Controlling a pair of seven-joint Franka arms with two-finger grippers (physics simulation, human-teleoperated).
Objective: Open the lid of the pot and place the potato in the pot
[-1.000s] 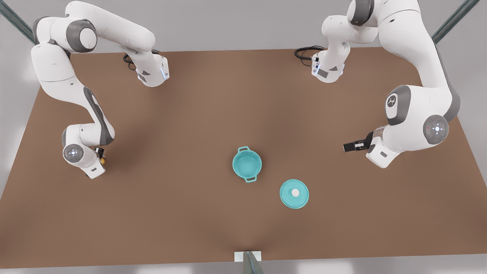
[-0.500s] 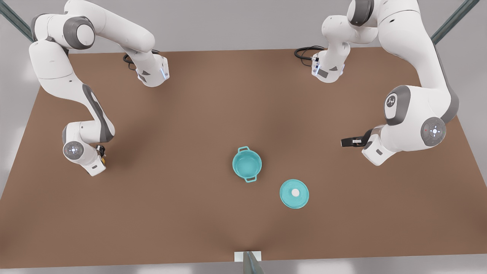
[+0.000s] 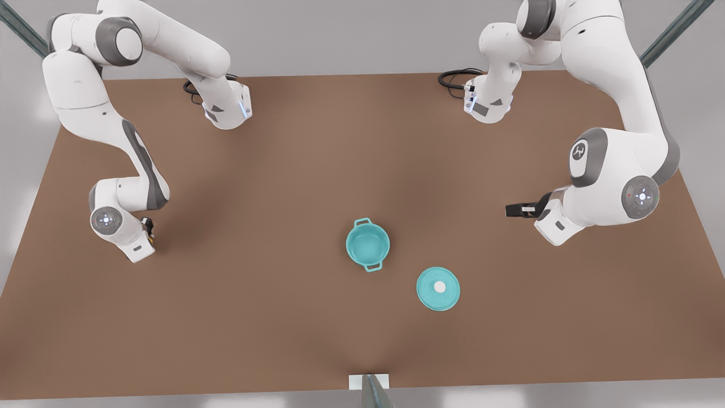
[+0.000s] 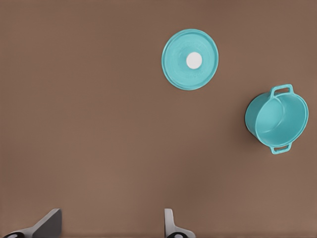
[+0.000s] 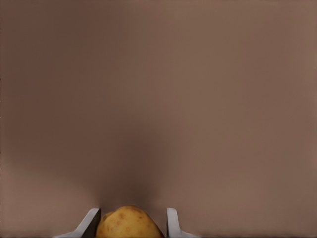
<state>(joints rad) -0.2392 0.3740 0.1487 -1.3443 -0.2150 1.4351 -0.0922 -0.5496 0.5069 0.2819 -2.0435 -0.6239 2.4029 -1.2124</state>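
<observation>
The teal pot (image 3: 367, 244) stands open near the table's middle, and it also appears in the left wrist view as the pot (image 4: 277, 120). The pot lid (image 3: 438, 288), white knob up, lies flat on the table beside the pot, toward the front view's right; the lid (image 4: 190, 59) rests apart from the pot. The potato (image 5: 129, 223) sits between the fingers of my right gripper (image 5: 130, 214), which is shut on it. That gripper (image 3: 148, 229) is far off at the front view's left. My left gripper (image 3: 512, 210) hangs open at the front view's right, its fingers (image 4: 49, 222) wide apart and empty.
The brown table (image 3: 283, 170) carries both arm bases at its far edge, with black cables (image 3: 453, 76) beside both of them. A small white bracket (image 3: 368, 382) sits at the near edge.
The right gripper with the potato has shifted slightly toward the table's far side. The left gripper has drifted a little toward the front view's left. Pot and lid have not moved.
</observation>
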